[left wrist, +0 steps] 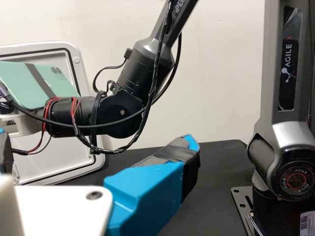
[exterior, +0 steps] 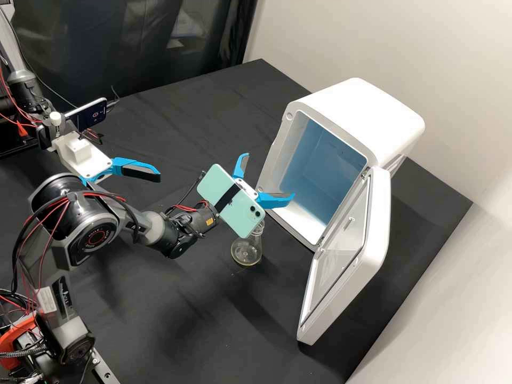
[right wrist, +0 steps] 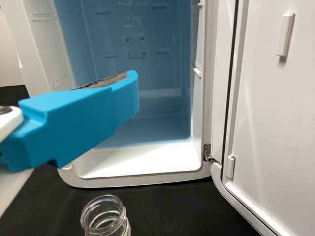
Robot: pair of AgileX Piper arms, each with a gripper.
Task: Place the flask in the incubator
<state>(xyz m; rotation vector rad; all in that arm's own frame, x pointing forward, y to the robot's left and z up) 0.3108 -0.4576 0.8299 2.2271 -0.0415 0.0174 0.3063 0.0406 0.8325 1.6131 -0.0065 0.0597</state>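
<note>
Just before the incubator (exterior: 368, 114), whose door (exterior: 349, 250) hangs open to receive it, the clear glass flask (exterior: 247, 250) stands upright on the bench (exterior: 186, 320). Right gripper (exterior: 261, 181) hovers just above it, jaws spread wide, seemingly poised to grasp.

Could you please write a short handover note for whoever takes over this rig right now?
Right gripper: open, empty, above the flask.
Left gripper: holds nothing, over the bench away from the incubator.
Flask: upright on the bench before the incubator.
Done: incubator door is open.
Left: grasp the flask, set it inside, likely with the right gripper.
</note>
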